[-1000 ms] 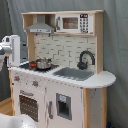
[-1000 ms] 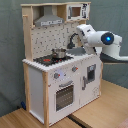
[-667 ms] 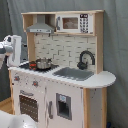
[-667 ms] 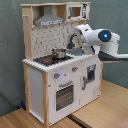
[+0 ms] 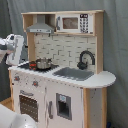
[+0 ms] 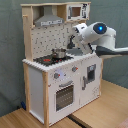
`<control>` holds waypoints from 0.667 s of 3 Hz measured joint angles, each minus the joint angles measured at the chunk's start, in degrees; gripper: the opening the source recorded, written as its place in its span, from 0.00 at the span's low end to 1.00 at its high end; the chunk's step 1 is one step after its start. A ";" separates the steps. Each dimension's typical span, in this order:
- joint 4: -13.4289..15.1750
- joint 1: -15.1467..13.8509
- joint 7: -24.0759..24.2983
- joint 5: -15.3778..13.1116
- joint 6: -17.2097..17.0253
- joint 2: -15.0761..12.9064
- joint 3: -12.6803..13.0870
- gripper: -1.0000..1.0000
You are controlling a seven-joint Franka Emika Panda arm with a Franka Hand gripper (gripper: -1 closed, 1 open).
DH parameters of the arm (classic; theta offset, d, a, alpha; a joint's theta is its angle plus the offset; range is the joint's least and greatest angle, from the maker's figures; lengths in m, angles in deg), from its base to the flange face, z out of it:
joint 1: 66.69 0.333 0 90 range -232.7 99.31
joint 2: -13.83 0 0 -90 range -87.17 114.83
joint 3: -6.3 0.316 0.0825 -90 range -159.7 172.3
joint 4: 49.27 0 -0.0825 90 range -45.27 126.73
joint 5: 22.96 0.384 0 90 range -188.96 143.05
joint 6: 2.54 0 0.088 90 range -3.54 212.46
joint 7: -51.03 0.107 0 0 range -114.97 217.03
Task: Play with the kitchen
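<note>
Apparently the arm is hovering at the kitchen (image 5: 60, 75) rather than touching anything on it: in the second exterior view the end effector (image 6: 75, 39) hangs in front of the kitchen, well away from the small pot (image 6: 59, 52) on the stovetop (image 6: 50, 58), and I cannot tell whether it is wide or narrow, or holding anything. To do this step well, the approach should probably come down slowly and straight over one chosen part, the pot or the faucet (image 5: 85, 59), keeping clear of the hood (image 6: 49, 21) and the microwave shelf (image 5: 72, 22) overhead, since the space under them looks tight. The kitchen stands upright on wooden tabletops, its long axis vertical; its counter runs sideways, stove end toward the first exterior view's left and rounded sink end toward the first exterior view's right, with the oven door (image 5: 29, 105) and knobs facing outward from the front.
</note>
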 joint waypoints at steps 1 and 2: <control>-3.19 -0.73 0.00 1.35 -3.58 -4.34 0.48 1.00; -5.88 -1.42 0.07 2.73 -6.33 -8.77 0.97 1.00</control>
